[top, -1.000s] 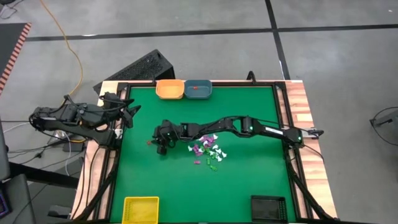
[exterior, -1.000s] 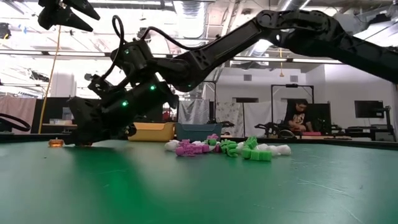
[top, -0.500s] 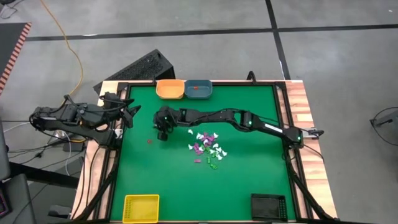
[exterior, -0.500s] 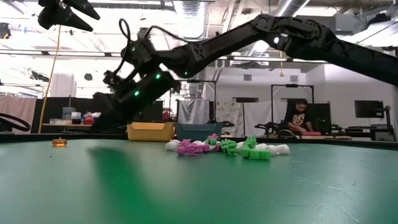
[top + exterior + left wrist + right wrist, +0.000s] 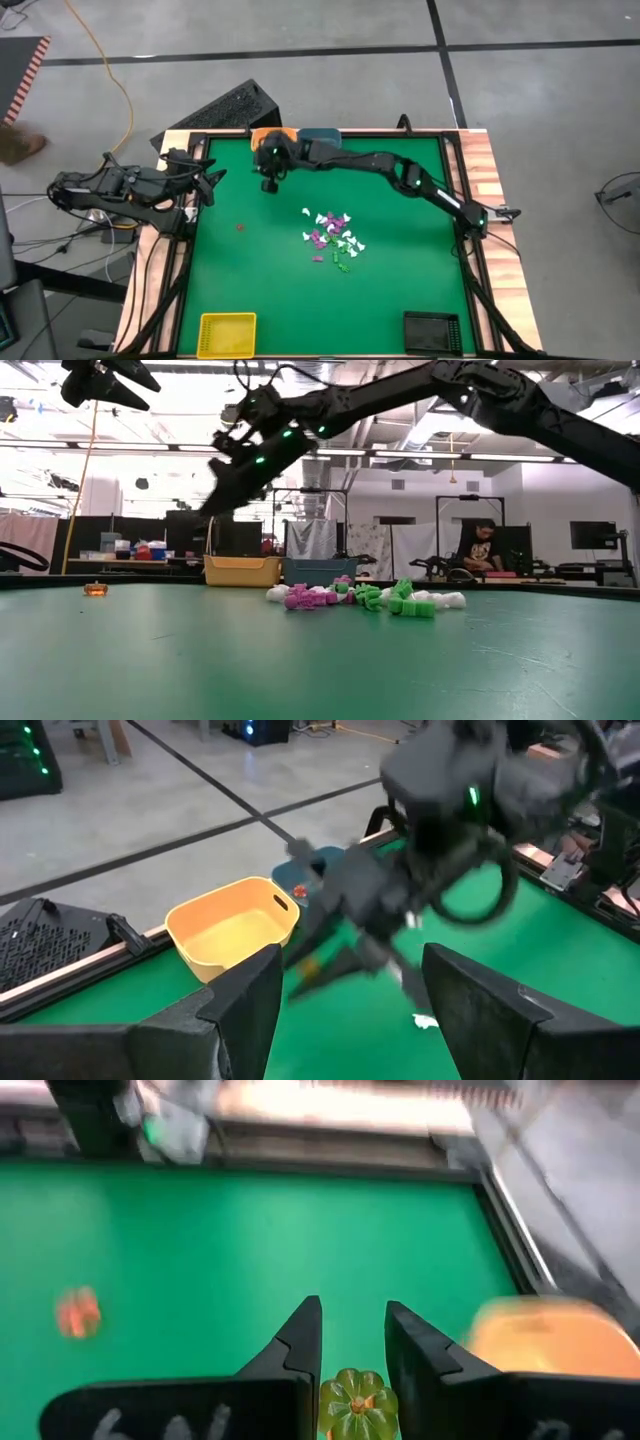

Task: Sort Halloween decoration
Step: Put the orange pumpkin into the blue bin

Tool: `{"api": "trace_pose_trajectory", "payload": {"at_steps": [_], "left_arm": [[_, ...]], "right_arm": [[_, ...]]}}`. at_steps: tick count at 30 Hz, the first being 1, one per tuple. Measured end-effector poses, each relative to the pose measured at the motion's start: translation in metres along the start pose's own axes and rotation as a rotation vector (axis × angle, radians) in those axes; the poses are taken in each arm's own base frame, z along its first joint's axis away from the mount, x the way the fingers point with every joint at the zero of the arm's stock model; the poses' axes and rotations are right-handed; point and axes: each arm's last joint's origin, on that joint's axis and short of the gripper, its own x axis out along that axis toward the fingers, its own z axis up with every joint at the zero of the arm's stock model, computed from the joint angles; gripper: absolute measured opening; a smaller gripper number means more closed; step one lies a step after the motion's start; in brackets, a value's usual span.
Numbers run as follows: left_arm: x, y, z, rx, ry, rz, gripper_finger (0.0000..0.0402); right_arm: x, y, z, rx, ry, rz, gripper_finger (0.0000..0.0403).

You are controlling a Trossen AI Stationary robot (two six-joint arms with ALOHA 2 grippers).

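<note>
Right gripper (image 5: 268, 183), from above, hangs near the mat's far edge, just before the orange tray (image 5: 288, 134); the blue tray (image 5: 322, 133) sits beside it. Trinkets (image 5: 333, 238) lie mid-mat, one orange-red piece (image 5: 239, 227) apart toward the left edge. Left gripper (image 5: 212, 180) waits over the left edge.

Low view: the right gripper is raised off the mat.

Left wrist: its fingers (image 5: 245, 1005) stand wide apart.

Right wrist: fingers (image 5: 300, 1345) pinch a green pumpkin (image 5: 358, 1403). No readable writing anywhere.
</note>
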Motion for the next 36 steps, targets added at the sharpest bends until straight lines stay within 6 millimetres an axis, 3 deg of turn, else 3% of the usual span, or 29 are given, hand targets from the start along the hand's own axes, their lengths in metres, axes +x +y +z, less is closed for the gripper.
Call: {"api": "trace_pose_trajectory", "payload": {"at_steps": [7, 13, 22, 29, 36], "left_arm": [[0.0, 0.0, 0.0, 0.005, 0.001, 0.001, 0.0231], [0.0, 0.0, 0.0, 0.007, 0.002, 0.001, 0.0231], [0.0, 0.0, 0.0, 0.024, 0.003, 0.002, 0.0231], [0.0, 0.0, 0.0, 0.024, 0.004, 0.002, 0.0231], [0.0, 0.001, -0.001, 0.027, 0.001, 0.012, 0.0231]], "right_arm": [[-0.046, -0.05, 0.006, 0.007, 0.068, -0.01, 0.0084], [-0.069, -0.088, -0.016, 0.094, 0.225, 0.04, 0.0084], [-0.095, -0.123, -0.051, 0.173, 0.439, 0.107, 0.0084], [-0.09, -0.147, -0.083, 0.272, 0.444, 0.113, 0.0084], [-0.07, -0.146, -0.109, 0.309, 0.389, 0.1, 0.0082]]}}
